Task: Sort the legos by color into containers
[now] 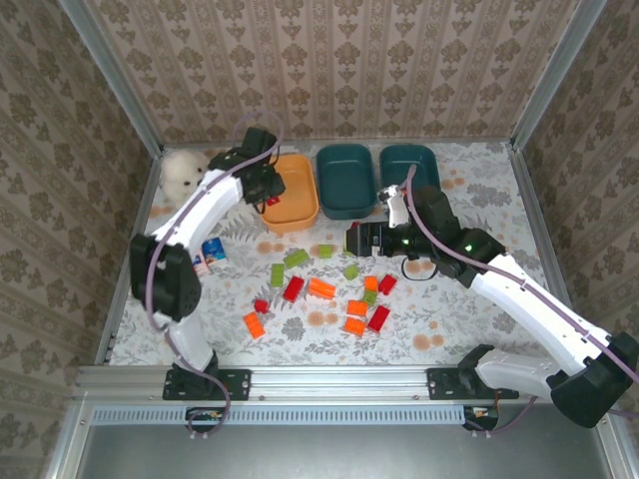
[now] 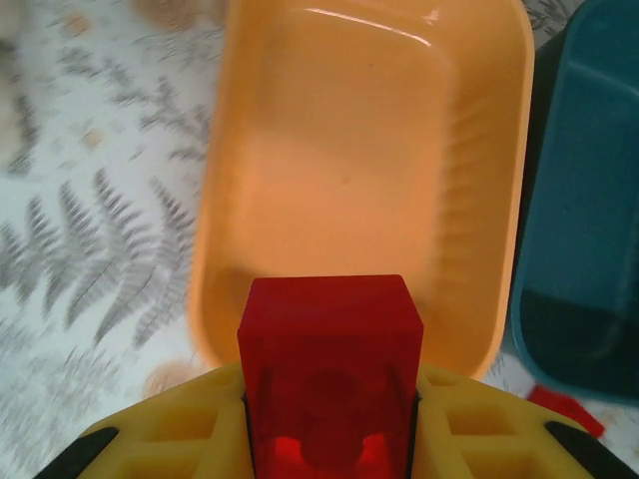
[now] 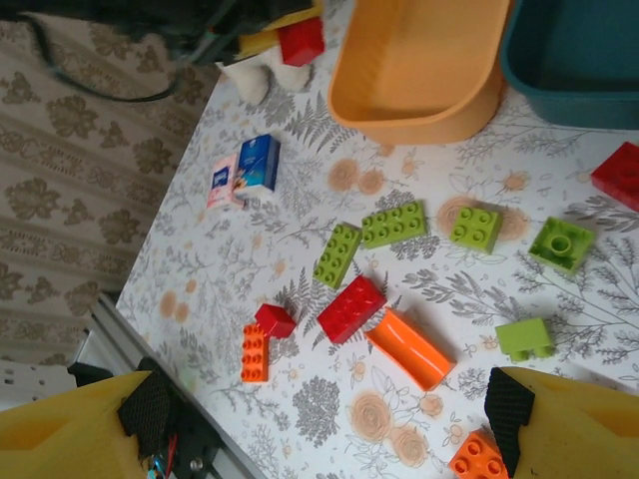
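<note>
From above: barely begun, by the look of it; nothing visible inside the orange tub (image 1: 296, 205) or the two teal tubs (image 1: 344, 182); legos (image 1: 321, 289) scattered loose mid-table (image 1: 300, 334), red, green and orange mixed. Left gripper (image 1: 268, 192) stretched far forward, poised at the orange tub's near-left rim; right gripper (image 1: 357, 239) high, just beyond the scatter, arm angled in from the right.

Left wrist: clamped tight on a red brick (image 2: 329, 369) between yellow fingers (image 2: 479, 419); just short of the bare orange tub (image 2: 369, 180); not yet released.

Right wrist: looking down on the legos (image 3: 350, 308); right gripper (image 3: 319, 424) spread wide, gripping nothing; all of these yet to be sorted.
</note>
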